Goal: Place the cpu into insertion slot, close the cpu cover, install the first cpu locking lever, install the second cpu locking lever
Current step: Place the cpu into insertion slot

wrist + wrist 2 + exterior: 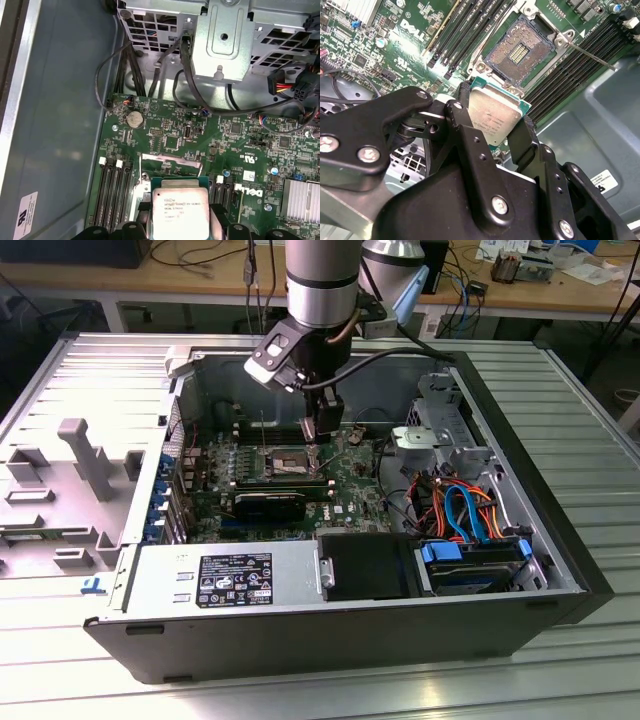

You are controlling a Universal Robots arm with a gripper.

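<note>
Gripping the cpu (pixel 497 112) by two opposite edges, the gripper (pixel 491 122) holds it silver face showing, close to the insertion slot (pixel 519 50) but apart from it. The slot sits uncovered, pins bare, on the green board (pixel 410 45), far inside the case (pixel 300 640), toward the exterior view's left.

At the top centre of the exterior view the arm (pixel 320 280) is a stout cylinder, silver-grey with a darker band. Below it a black-and-silver block (pixel 275 352) juts toward the frame's left, perhaps a camera housing, and a black cable (pixel 392 353) loops off to the right. The gripper (pixel 321 440) beneath is narrow and black. In the second wrist view its fingers (pixel 470 145) are matt black linked bars, joined by silver screws (pixel 500 204) and round pivot pins (pixel 423 94).
</note>
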